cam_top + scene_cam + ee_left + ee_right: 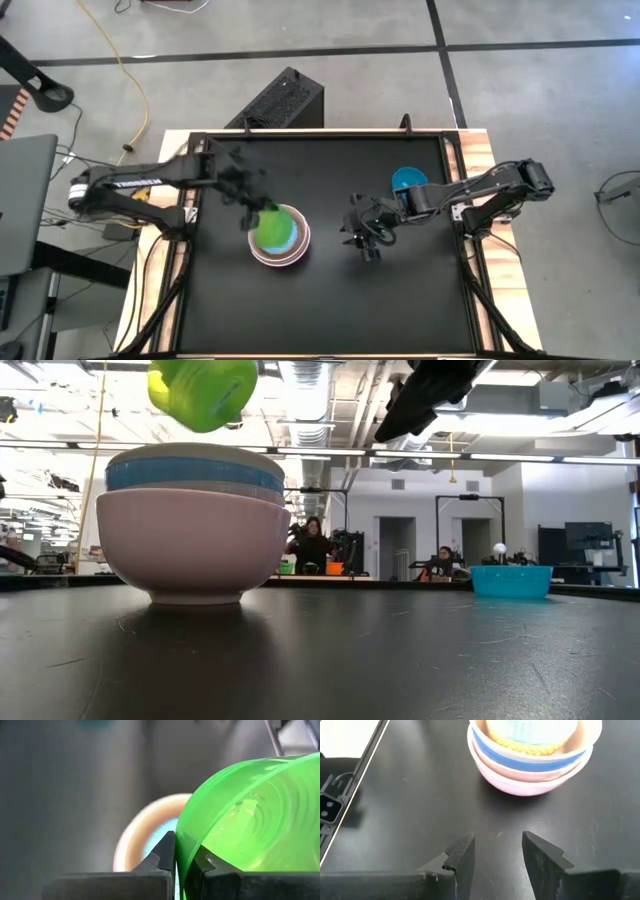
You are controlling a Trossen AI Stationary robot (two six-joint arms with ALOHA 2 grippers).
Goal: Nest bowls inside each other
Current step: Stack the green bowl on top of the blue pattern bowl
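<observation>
On the black desk [320, 300] a stack of nested bowls sits a little to the 9 o'clock side of centre in the high view. The pink bowl [195, 540] is outermost, and a blue bowl [195, 473] shows as a band above its rim, with a cream bowl [190, 453] rim above that.

The left hand [262, 208] is above the stack's 10 o'clock edge, pinched shut on the wall of a green bowl [272, 230]. In the left wrist view its fingertips [165, 851] clamp the green rim, one inside and one outside. The low view shows the green bowl in the air, tilted, clear of the stack's top rim.

The right hand [366, 240] is just to the 3 o'clock side of the stack, near the desk's centre, with its fingers [462, 852] spread apart and nothing between them. From its wrist view the stack lies straight ahead across bare desk.

A teal bowl [408, 181] stands alone toward 1 o'clock on the desk, well apart from the stack, partly under the right arm.

People are seated in the room far behind the desk.
</observation>
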